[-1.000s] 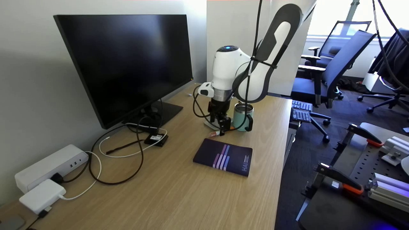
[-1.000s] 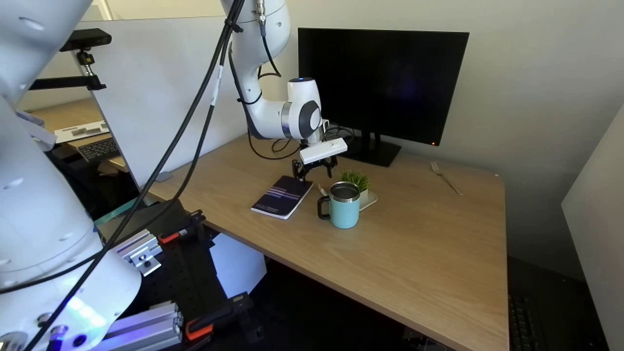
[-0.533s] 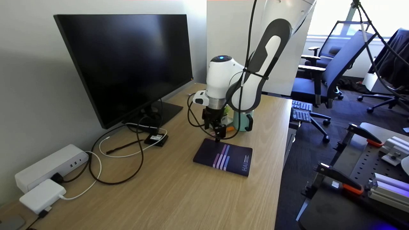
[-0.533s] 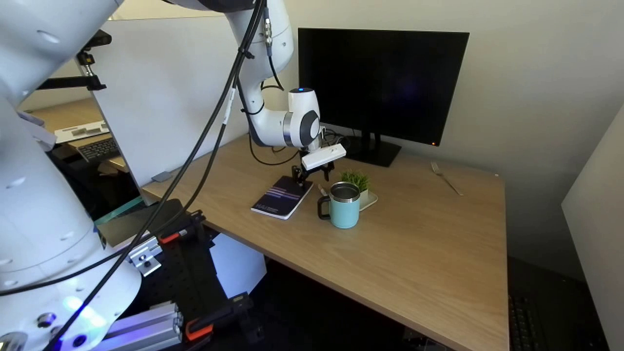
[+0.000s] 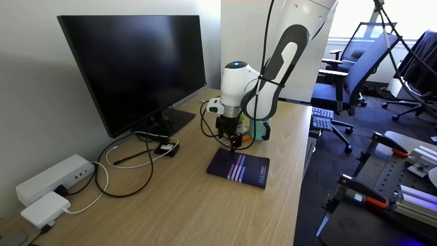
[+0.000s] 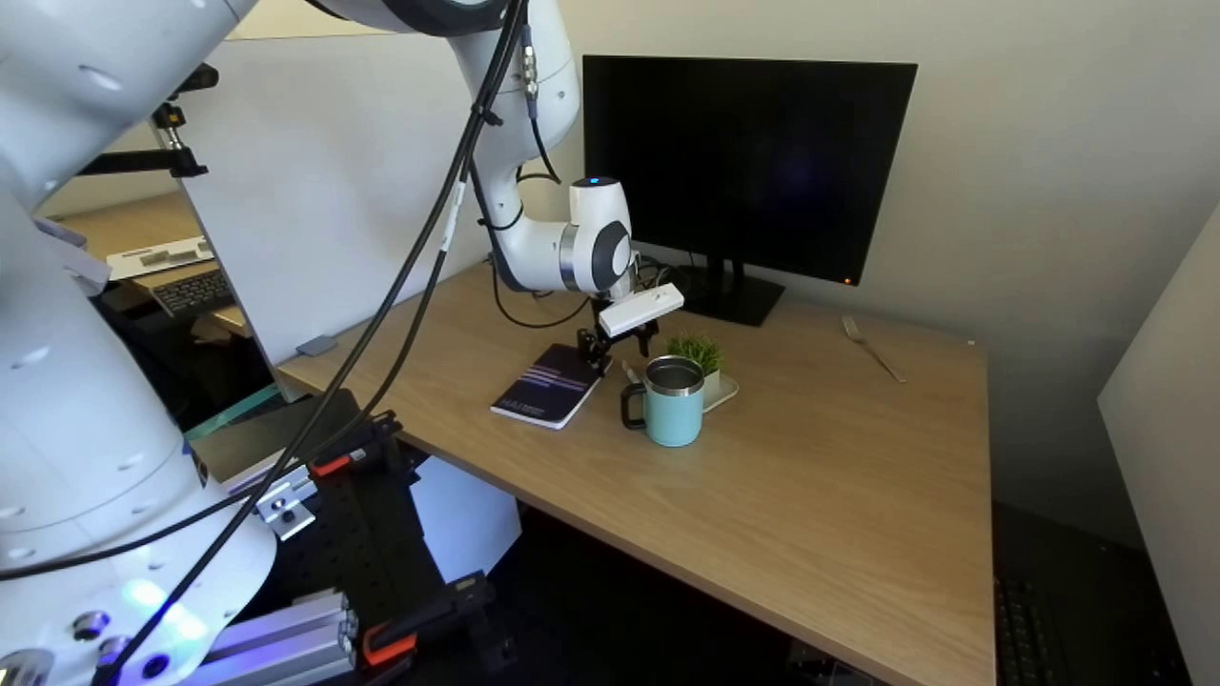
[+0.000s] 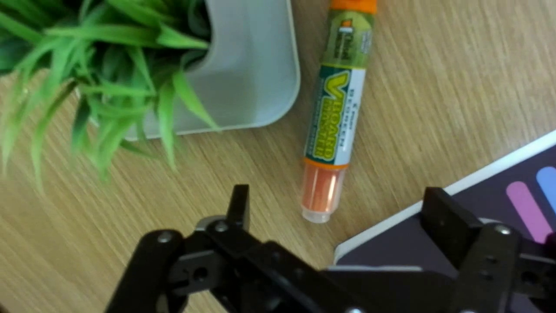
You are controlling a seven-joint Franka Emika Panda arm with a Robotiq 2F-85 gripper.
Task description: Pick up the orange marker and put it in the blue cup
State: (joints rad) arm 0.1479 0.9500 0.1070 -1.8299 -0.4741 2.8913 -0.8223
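Observation:
The orange marker (image 7: 332,115) lies on the desk, an orange cap at its far end and a clear orange tip toward me in the wrist view. Only its orange end (image 5: 246,137) shows clearly past my arm in an exterior view. My gripper (image 7: 337,191) is open above the desk, its fingers (image 7: 239,204) to either side of the marker's clear tip and touching nothing I can make out. The blue cup (image 6: 673,414), teal with a steel rim and black handle, stands upright beside the marker. It is partly behind my arm in an exterior view (image 5: 259,130) and out of the wrist view.
A dark notebook (image 7: 391,243) lies under the right finger. Left of the marker sits a grassy plant (image 7: 121,82) on a pale tray (image 7: 260,95). A monitor (image 6: 743,162) stands at the wall, with a fork (image 6: 872,348) to its right. A loose cable (image 5: 203,119) hangs beside my wrist.
My arm has come down and moved a little toward the notebook, mostly in the first half second. It has barely shifted since. The jaws have stayed open; marker and cup have not moved.

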